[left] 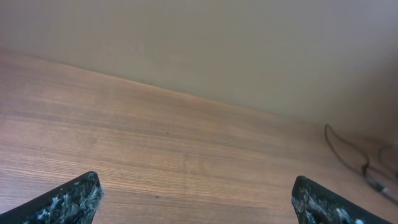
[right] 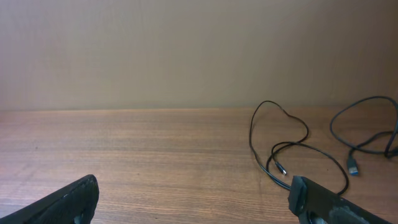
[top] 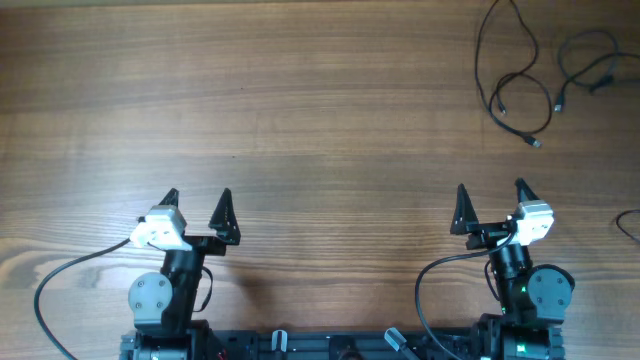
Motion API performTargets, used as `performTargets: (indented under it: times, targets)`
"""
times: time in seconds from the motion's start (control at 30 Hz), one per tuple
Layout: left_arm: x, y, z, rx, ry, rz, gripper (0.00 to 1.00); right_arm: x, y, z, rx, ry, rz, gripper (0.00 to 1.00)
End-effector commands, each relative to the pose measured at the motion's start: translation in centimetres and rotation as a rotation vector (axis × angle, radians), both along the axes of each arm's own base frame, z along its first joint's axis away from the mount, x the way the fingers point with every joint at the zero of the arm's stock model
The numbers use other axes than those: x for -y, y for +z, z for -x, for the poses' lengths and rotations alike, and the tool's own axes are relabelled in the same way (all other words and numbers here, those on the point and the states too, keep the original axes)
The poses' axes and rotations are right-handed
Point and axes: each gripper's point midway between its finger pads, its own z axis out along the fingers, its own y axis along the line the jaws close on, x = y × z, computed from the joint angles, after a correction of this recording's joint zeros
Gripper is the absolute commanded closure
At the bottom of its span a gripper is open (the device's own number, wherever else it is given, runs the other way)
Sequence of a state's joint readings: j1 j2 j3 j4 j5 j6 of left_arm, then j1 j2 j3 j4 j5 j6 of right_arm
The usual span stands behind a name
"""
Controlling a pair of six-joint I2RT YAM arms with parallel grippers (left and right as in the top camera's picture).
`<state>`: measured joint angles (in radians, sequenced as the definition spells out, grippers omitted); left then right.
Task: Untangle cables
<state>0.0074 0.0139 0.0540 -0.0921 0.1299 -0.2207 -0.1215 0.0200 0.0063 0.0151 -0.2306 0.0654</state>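
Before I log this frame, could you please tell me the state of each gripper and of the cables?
left gripper: open, holding nothing, near the table's front edge.
right gripper: open, holding nothing, well short of the cables.
cables: lying in loose loops at the table's far right corner, plug ends free, touched by neither gripper.
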Motion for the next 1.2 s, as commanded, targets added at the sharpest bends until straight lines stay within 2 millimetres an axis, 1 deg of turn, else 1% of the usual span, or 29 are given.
performTargets:
  times: [0.0, 0.1, 0.23, 0.33, 0.53, 1.17]
  targets:
    - [0.4, -1.6, -0.2, -0.003, -0.029, -0.084, 0.0, 0.3, 0.3, 0.1, 0.017, -0.017, 0.013, 0.0]
    - [0.8, -1.5, -0.1, 0.008, -0.049, -0.139, 0.0, 0.3, 0.3, 0.1, 0.017, -0.017, 0.013, 0.0]
    - [2.1, -1.5, 0.1, 0.016, -0.107, -0.169, 0.0, 0.3, 0.3, 0.1, 0.017, -0.017, 0.013, 0.0]
    - [2.6, -1.5, 0.2, 0.026, -0.131, -0.214, 0.0, 0.3, 0.3, 0.1, 0.017, -0.017, 0.013, 0.0]
    - [2.3, -1.5, 0.1, 0.027, -0.11, -0.217, 0.0, 0.3, 0.3, 0.1, 0.017, -0.017, 0.013, 0.0]
    - [2.4, -1.7, 0.0, 0.016, -0.114, -0.217, 0.0, 0.3, 0.3, 0.1, 0.017, -0.017, 0.013, 0.0]
